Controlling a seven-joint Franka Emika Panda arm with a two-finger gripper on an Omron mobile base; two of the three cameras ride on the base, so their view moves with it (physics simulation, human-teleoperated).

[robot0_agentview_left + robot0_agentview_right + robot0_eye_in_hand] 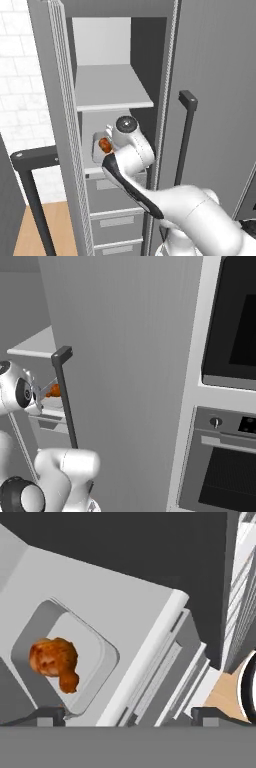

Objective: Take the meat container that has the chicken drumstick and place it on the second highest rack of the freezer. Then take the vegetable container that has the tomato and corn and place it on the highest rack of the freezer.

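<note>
From my seat I see the freezer (112, 90) standing open, its door (125, 371) swung out toward the left with the dark bar handle (186, 135) on it. The highest rack (112, 90) is a bare grey shelf under a white back wall. The meat container (65, 662) sits on the shelf below it (135, 627), with the chicken drumstick (54, 661) lying inside, thick end toward the tray's middle. In the hand view the gripper (127, 716) has its two tips spread wide apart, open and holding nothing. The left tip sits at the tray's near corner, so the tray lies off to the left side of the hand, and whether they touch I cannot tell. The drumstick (105, 145) also peeks out beside the wrist in the left base view, and in the right base view (54, 390). Grey drawers (112, 220) sit below the shelves.
</note>
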